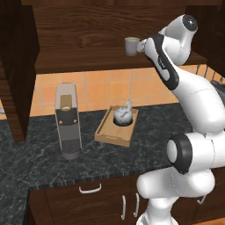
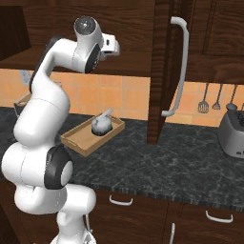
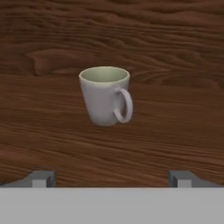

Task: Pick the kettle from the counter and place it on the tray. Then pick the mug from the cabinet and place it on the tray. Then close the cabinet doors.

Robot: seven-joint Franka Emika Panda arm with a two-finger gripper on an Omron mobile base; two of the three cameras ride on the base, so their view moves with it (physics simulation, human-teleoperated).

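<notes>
Hand view — mug (image 3: 105,95) ahead of end effector (image 3: 112,178)

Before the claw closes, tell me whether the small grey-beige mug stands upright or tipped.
Upright: the small grey-beige mug stands on the cabinet's dark wood shelf, rim up.

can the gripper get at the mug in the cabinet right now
Probably yes. The gripper is open and aimed at the mug, which stands upright on the cabinet shelf with nothing between them. The handle points to the right in the hand view.

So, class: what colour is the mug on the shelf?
Grey-beige, paler inside; the mug shows best in the hand view.
</notes>
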